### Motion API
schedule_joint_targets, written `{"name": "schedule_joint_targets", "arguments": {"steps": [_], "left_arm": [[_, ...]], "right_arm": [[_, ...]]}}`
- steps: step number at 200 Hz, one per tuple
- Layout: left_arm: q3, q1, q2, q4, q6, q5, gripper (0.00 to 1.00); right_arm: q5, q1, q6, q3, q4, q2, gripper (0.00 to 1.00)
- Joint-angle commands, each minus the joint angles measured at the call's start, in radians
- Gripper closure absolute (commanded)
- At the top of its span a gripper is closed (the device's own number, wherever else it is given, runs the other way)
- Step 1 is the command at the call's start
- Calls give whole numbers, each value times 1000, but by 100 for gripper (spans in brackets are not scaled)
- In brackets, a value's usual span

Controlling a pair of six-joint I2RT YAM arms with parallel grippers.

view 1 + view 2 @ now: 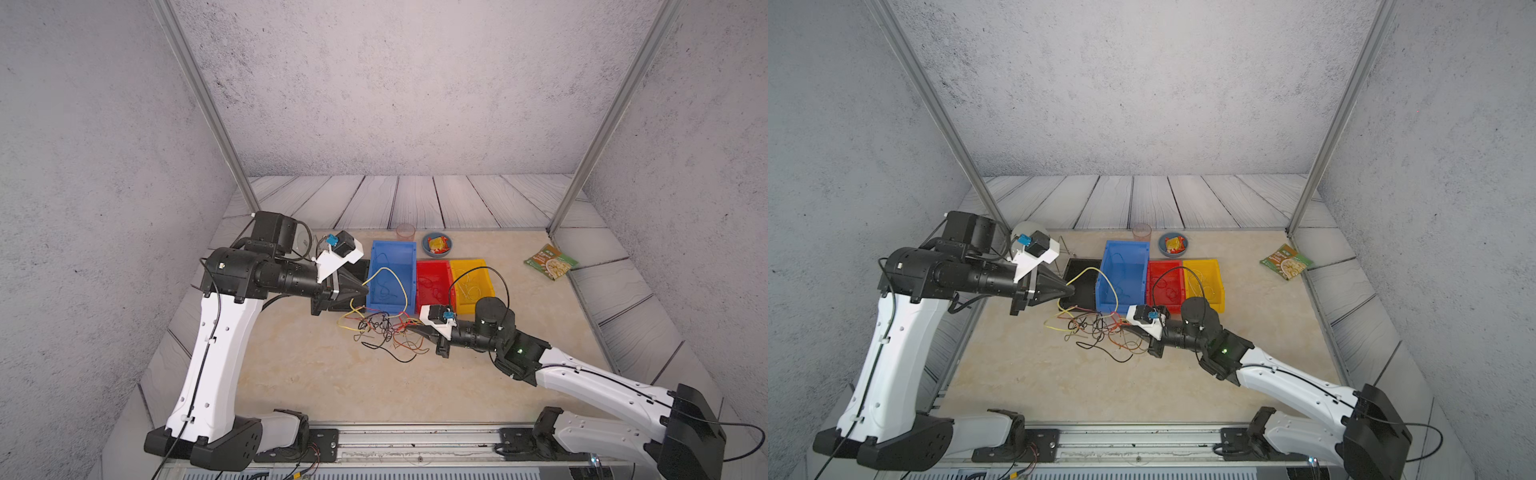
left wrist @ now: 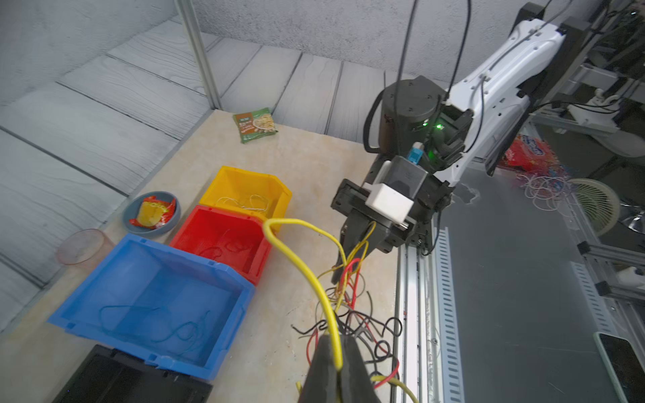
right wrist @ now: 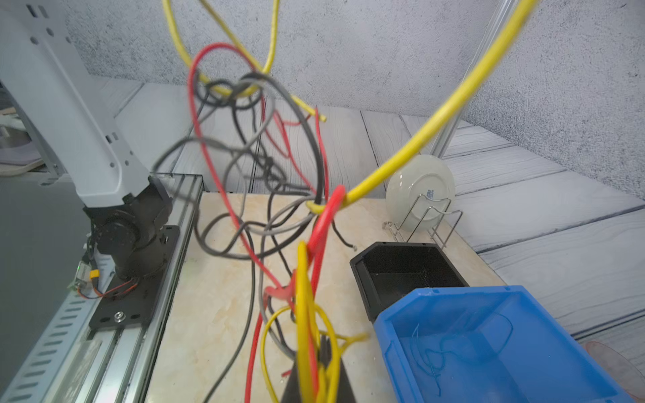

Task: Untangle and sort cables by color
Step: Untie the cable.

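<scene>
Left wrist view shows the left hand (image 2: pixel 335 352) pinched shut on a yellow cable (image 2: pixel 296 261) that arches from the tangled cables (image 1: pixel 380 330) held up above the counter (image 1: pixel 307 374), just beside the blue bin (image 1: pixel 394 243); the right hand (image 1: pixel 411 328) grips yellow and red strands (image 3: pixel 303 296) at the tangle's edge.

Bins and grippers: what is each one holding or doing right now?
Left gripper: shut on yellow cable.
Right gripper: shut on cable tangle.
Blue bin: holds blue cables.
Red bin: holds red cables.
Yellow bin: holds pale cables.
Black bin: looks empty.
Plate: upright in rack.
Bowl: holds snack packets.
Cup: upright, empty.
</scene>
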Motion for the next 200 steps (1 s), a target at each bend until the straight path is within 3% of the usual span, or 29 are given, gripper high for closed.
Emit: {"name": "schedule_joint_targets", "arguments": {"steps": [1, 34, 62, 103, 126, 176, 185, 200], "left_arm": [[64, 10, 9, 53, -100, -106, 100], [43, 36, 10, 202, -289, -251, 100], [26, 79, 10, 282, -377, -425, 100], [46, 142, 9, 343, -476, -546, 100], [52, 151, 4, 349, -483, -594, 100], [10, 156, -26, 397, -355, -886, 100], [11, 155, -32, 382, -321, -878, 100], [31, 155, -41, 310, -262, -754, 100]], "right_arm": [[20, 1, -48, -48, -136, -28, 100], [11, 3, -33, -63, -197, -20, 100], [70, 4, -34, -75, -242, -34, 100], [150, 2, -70, -70, -356, -27, 100], [162, 3, -68, -66, -397, -24, 100], [207, 1, -96, -64, -479, -25, 100], [197, 2, -100, -63, -478, -22, 100], [167, 3, -113, -62, -478, -13, 100]]}}
